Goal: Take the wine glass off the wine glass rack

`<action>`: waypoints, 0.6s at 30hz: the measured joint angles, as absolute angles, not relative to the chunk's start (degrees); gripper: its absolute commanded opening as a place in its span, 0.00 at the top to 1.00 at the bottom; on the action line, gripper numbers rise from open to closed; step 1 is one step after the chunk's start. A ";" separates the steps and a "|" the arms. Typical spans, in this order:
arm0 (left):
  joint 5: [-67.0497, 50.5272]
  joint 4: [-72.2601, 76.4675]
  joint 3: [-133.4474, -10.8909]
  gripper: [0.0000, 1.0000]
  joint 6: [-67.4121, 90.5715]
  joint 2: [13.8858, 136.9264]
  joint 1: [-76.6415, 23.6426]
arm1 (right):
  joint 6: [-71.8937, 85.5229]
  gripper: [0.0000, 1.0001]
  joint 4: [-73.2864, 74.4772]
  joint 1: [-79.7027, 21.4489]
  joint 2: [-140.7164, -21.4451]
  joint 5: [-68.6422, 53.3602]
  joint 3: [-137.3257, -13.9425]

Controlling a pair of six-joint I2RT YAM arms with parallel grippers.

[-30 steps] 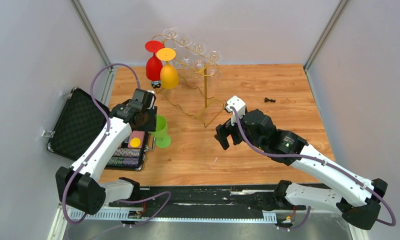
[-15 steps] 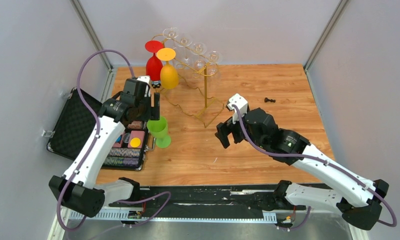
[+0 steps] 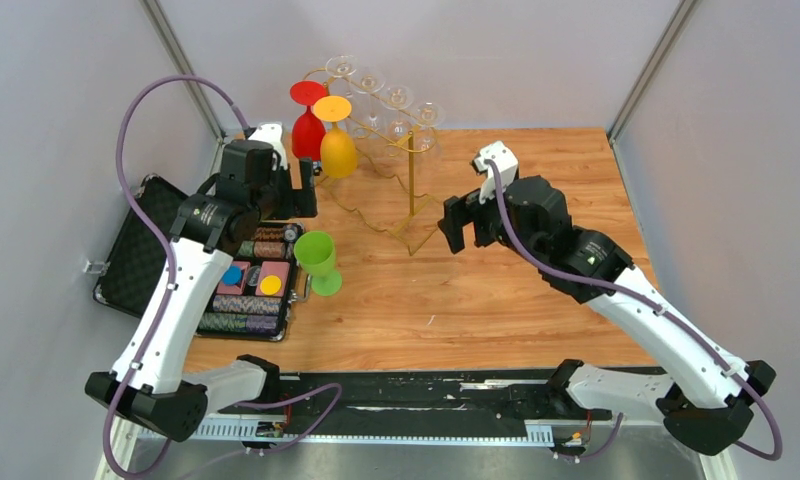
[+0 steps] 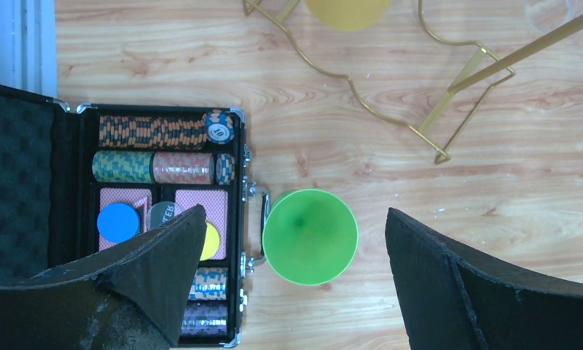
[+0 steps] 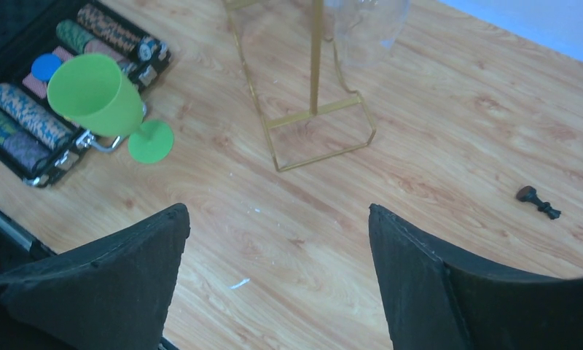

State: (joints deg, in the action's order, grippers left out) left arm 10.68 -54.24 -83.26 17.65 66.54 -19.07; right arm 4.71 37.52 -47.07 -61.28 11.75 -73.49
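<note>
Bare table [image 3: 406,300] lies open right of the gold wine glass rack [image 3: 413,180], while the green wine glass [image 3: 316,252] and open poker chip case [image 3: 246,305] crowd its left side.

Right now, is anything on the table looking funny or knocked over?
Yes: a small black piece, like a chess pawn, lies on its side alone on the wooden table, right of the wine glass rack.
</note>
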 measured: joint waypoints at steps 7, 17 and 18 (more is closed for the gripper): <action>10.44 -53.34 -86.96 0.00 19.22 69.43 -17.45 | 5.87 0.10 38.98 -42.78 -64.97 9.76 -78.70; 2.90 -47.57 -90.59 0.00 25.61 74.17 -12.97 | 9.26 0.17 40.69 -36.58 -68.01 4.01 -82.24; 1.91 -46.89 -90.59 0.00 26.44 74.52 -12.75 | 9.87 0.18 40.71 -35.59 -68.77 3.31 -83.20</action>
State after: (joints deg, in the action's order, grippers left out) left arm 1.91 -46.89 -90.59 26.44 74.52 -12.75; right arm 9.87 40.71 -35.59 -68.77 3.31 -83.20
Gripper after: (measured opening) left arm 0.997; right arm 0.839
